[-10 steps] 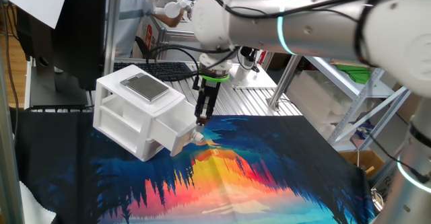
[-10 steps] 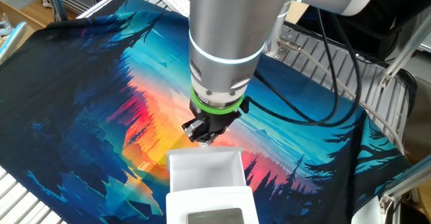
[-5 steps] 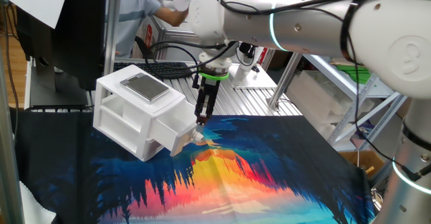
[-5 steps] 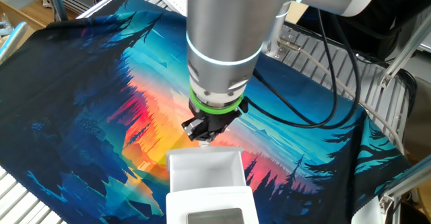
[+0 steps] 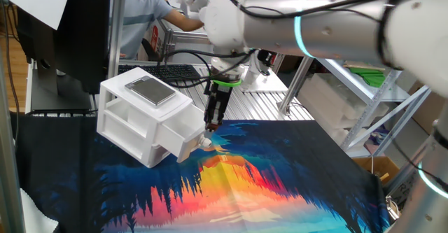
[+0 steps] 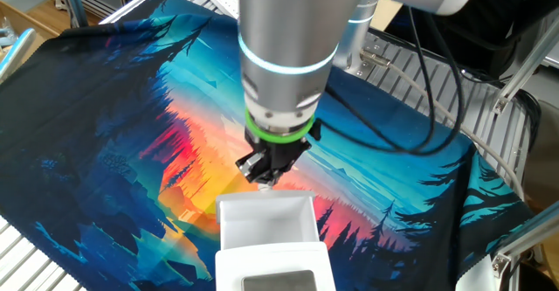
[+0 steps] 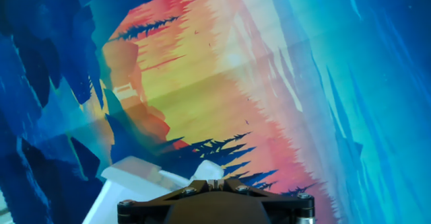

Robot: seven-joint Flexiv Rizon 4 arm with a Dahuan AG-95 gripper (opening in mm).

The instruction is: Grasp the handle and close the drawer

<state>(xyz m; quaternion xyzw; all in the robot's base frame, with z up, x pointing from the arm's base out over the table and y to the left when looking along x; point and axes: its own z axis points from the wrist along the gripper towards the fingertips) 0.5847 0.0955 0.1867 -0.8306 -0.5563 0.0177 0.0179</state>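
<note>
We are looking at a bench (image 5: 280,103) of metal slats spread with a bright sunset-and-forest cloth (image 5: 280,170). On the cloth's far left in one fixed view is sitting the white two-drawer cabinet (image 5: 143,114), its upper drawer standing open. The drawer (image 5: 178,138) is jutting out of the upper bay toward the cloth's middle, so its long axis is running from the cabinet mouth out toward us and to the right; in the other fixed view we are seeing its open, empty box (image 6: 266,223) from above.

The arm is hanging over the drawer's outer end with the gripper (image 5: 211,126) pointing straight down. The jaws are standing together, with no gap showing between them, and their tips are sitting right at the drawer front. The handle (image 5: 205,143) is showing as a small white knob just below and a shade toward the cabinet from the tips. Whether the jaws are actually pinching it, or only resting against it, we cannot tell: the hand view is giving only a white scrap (image 7: 205,172) right at the tips.

We are judging that the closing push needs to run along the drawer's axis, back toward the cabinet, away from the cloth's centre.
</note>
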